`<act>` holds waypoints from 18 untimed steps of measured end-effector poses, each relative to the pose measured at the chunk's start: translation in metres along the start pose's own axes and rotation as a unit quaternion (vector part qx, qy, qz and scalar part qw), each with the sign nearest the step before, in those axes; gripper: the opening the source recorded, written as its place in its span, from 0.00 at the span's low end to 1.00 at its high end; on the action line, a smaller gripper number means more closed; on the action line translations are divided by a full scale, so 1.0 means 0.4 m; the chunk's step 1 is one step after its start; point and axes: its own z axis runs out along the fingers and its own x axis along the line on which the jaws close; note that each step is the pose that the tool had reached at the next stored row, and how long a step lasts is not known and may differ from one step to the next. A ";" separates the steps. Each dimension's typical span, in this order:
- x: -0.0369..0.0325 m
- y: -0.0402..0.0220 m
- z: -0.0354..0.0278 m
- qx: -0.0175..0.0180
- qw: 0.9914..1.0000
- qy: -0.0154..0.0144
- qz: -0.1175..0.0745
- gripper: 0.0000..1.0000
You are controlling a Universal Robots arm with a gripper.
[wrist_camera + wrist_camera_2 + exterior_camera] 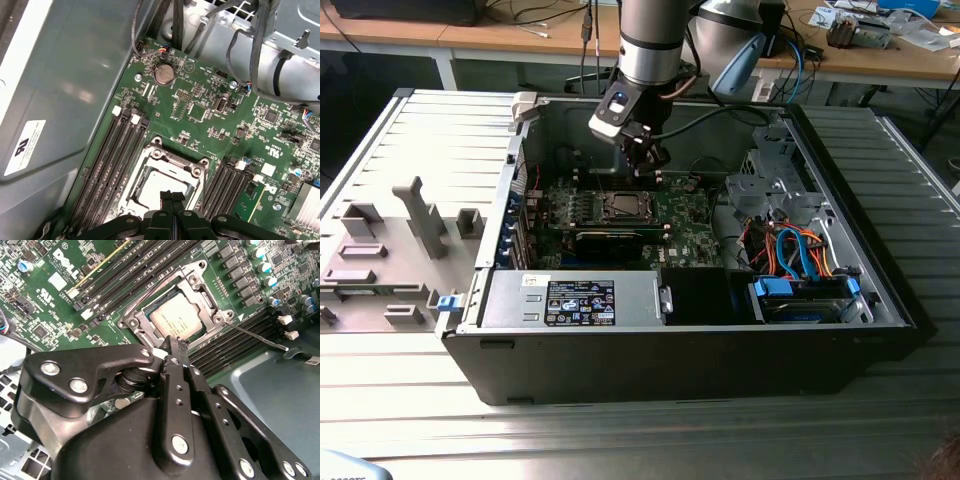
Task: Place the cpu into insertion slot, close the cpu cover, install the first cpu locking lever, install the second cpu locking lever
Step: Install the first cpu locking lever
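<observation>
The cpu (176,321) (159,183) lies flat in the insertion slot (625,207) on the green motherboard. The silvery cpu cover (202,292) (176,161) lies down around the chip as a frame. One thin locking lever (260,337) sticks out sideways from a socket corner over the memory slots. A second lever (145,292) runs along the opposite side of the frame. My gripper (175,346) (171,196) (646,168) hovers just over the socket's edge, its black fingers pressed together and shut with nothing between them.
The work sits inside an open computer case (500,330). Rows of black memory slots (112,165) flank the socket. A long black expansion card (610,240), a power supply (570,300), coloured drive cables (800,255) and the case's metal wall (60,75) stand around.
</observation>
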 end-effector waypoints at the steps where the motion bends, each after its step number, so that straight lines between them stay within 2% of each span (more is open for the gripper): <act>1: 0.000 0.000 0.000 0.000 1.000 0.000 -0.002 0.11; 10: 0.000 0.000 0.000 0.000 1.000 -0.001 -0.023 0.11; 18: 0.000 0.000 0.000 0.000 0.999 -0.001 -0.042 0.11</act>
